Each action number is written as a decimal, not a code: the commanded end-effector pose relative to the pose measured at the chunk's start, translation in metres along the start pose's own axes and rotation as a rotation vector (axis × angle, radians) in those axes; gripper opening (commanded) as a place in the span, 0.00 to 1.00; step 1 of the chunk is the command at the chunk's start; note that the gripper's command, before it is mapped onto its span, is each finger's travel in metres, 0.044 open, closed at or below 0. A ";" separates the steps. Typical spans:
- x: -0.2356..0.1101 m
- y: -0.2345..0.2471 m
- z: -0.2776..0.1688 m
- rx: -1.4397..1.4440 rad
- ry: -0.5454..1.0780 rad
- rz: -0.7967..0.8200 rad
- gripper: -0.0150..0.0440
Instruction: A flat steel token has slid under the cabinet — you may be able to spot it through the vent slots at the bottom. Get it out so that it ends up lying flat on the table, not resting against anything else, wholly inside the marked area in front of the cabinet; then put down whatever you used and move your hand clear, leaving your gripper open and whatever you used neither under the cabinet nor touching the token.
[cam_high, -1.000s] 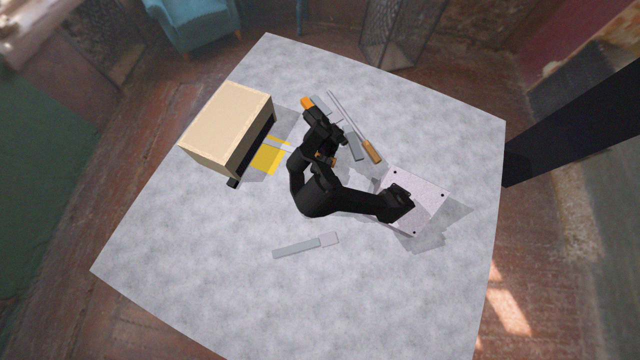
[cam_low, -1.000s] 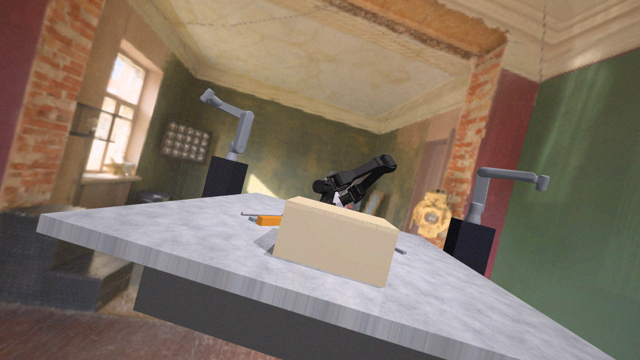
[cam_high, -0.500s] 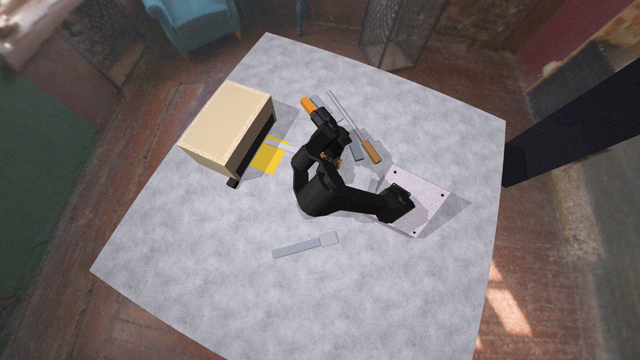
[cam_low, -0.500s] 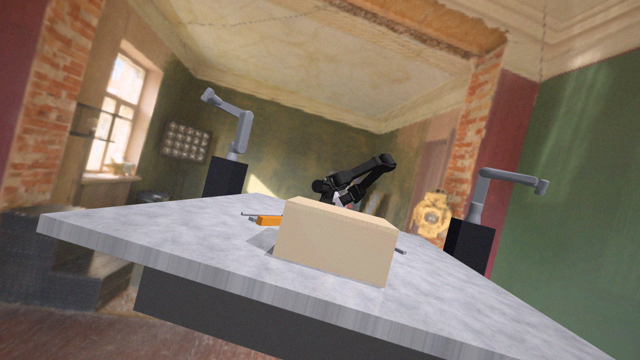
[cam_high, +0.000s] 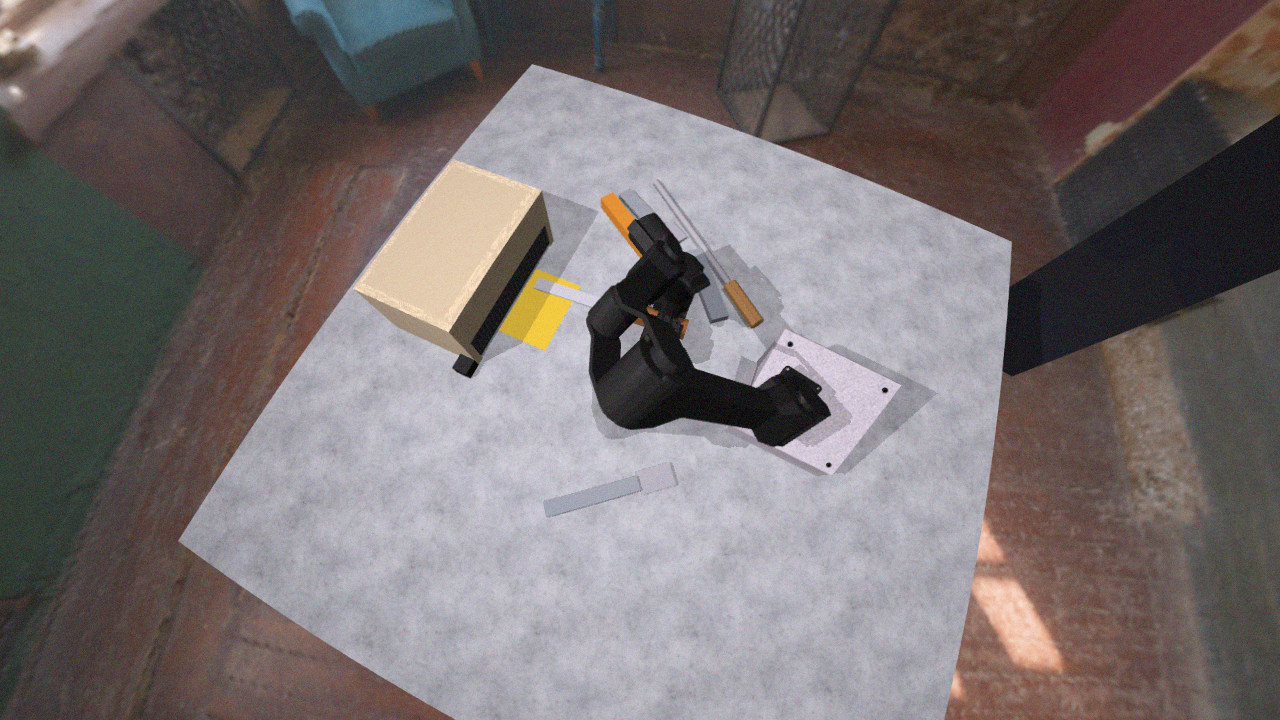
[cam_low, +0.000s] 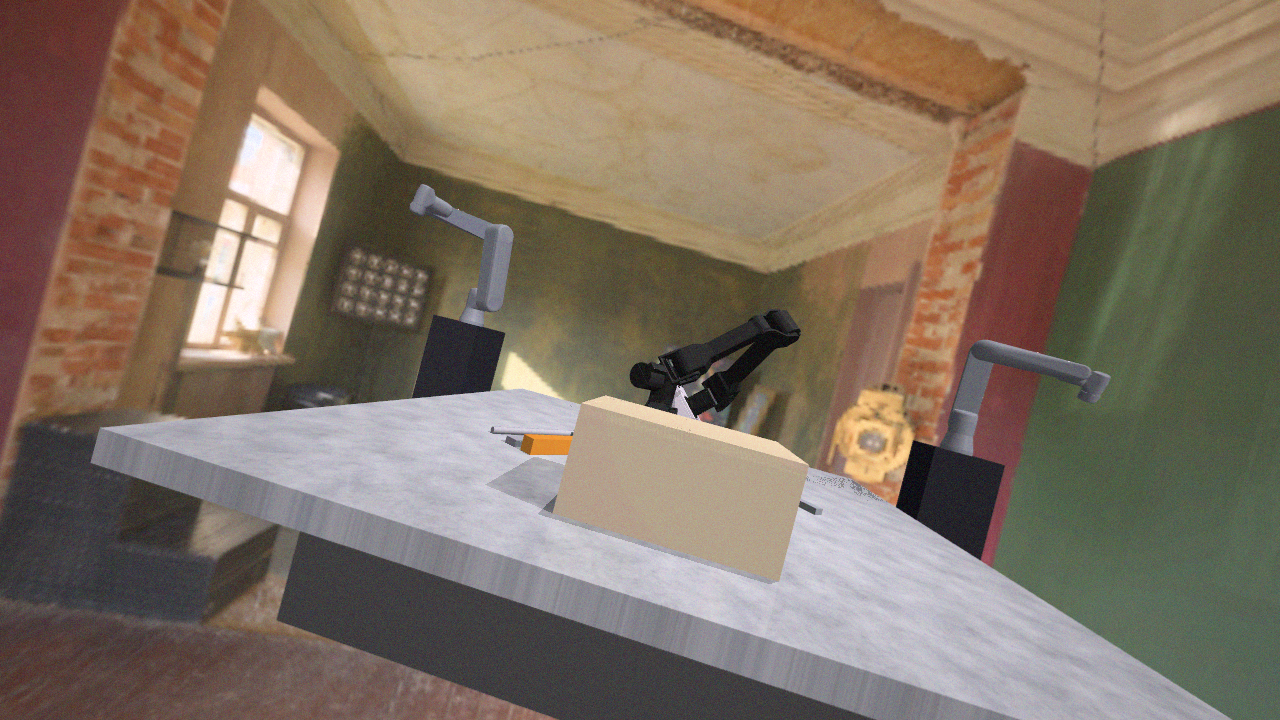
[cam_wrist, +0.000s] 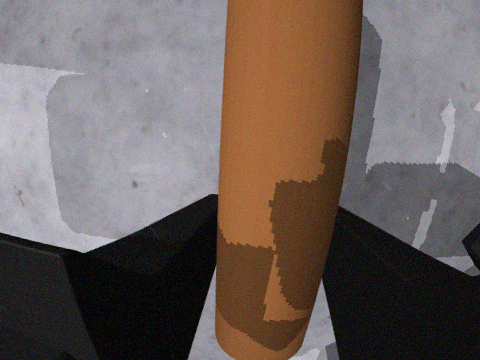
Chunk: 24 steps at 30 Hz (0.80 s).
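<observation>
My gripper is shut on a round orange handle, which sticks out ahead of the fingers above the grey table. From above, the arm hides most of that tool. The beige cabinet stands to the left of the gripper, its dark vent slots facing the yellow marked area. A pale grey flat strip lies across the far part of that area. I cannot tell whether it is the token. Nothing shows under the cabinet.
An orange block, two grey bars and a thin rod with a brown handle lie beside the gripper. A flat grey tool lies near the front. The arm's base plate is at the right.
</observation>
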<state>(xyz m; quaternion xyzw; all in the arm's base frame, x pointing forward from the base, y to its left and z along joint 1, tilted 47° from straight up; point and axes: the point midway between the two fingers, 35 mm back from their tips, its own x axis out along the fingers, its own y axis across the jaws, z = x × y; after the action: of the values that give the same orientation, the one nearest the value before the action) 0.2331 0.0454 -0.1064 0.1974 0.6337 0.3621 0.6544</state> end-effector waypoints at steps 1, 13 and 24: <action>0.000 -0.004 0.001 -0.020 0.002 -0.001 0.25; -0.002 -0.014 0.000 -0.082 0.004 -0.002 0.25; -0.003 -0.025 0.000 -0.126 0.006 -0.002 0.25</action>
<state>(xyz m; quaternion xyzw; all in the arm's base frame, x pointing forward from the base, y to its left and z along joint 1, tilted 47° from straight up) 0.2360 0.0313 -0.1189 0.1598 0.6134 0.3989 0.6626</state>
